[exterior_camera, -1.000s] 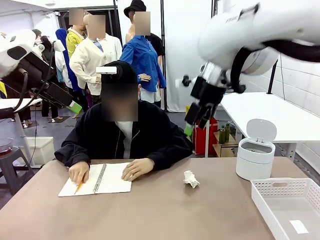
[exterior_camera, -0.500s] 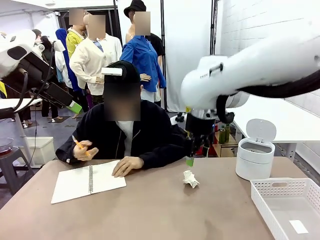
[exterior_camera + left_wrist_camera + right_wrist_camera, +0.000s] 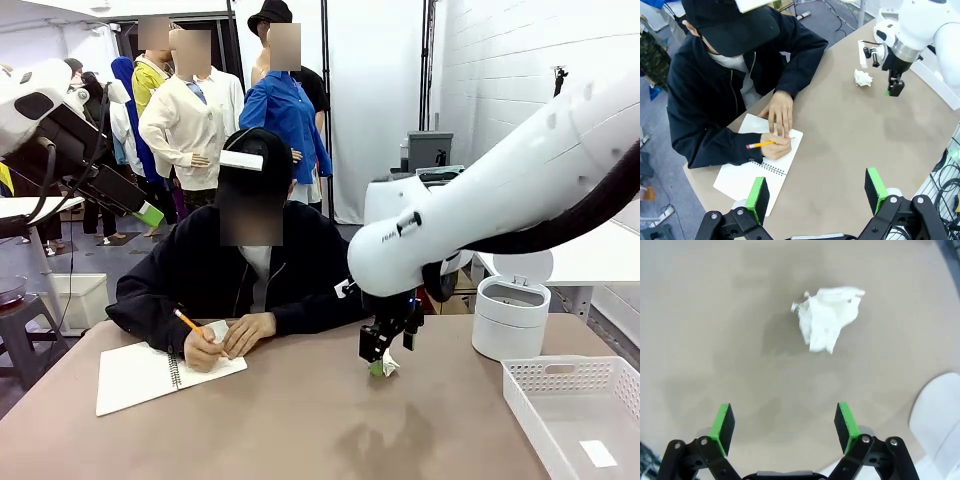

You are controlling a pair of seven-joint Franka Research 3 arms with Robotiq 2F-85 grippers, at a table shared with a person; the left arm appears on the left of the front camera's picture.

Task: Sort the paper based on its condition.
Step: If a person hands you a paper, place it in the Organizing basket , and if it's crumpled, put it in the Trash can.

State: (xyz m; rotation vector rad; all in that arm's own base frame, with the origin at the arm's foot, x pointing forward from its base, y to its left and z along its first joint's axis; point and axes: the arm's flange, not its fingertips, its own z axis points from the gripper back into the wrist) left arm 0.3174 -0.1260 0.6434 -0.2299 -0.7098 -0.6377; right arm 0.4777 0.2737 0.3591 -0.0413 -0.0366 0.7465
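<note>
So the right gripper (image 3: 784, 423) is spread wide with nothing between its green pads (image 3: 724, 422), hanging low over the brown desk (image 3: 300, 420). The crumpled white paper ball (image 3: 826, 318) sits on the desk just ahead of the fingertips, a bit off to one side of the gap, not touching them. In the front view that gripper (image 3: 378, 362) is right next to the ball (image 3: 388, 364) and partly covers it, so I can't tell from there if there's any contact, but the wrist view shows a clear strip of desk between them.

Off to the gripper's right side there's a white slotted plastic basket (image 3: 530, 395) at the desk corner with a small flat white slip of paper (image 3: 598, 453) lying in it. Behind the basket stands a round white bin with its flip lid up (image 3: 510, 315).

The left gripper (image 3: 817, 195) is also wide open and empty, up high looking down over the desk. Below and beyond it a person in a black hoodie (image 3: 710, 100) is writing in a white spiral notebook (image 3: 752, 172) with an orange pencil (image 3: 760, 144), one hand (image 3: 780, 112) flat on the page. The paper ball is well away from that gripper, on the far side near the other arm.
</note>
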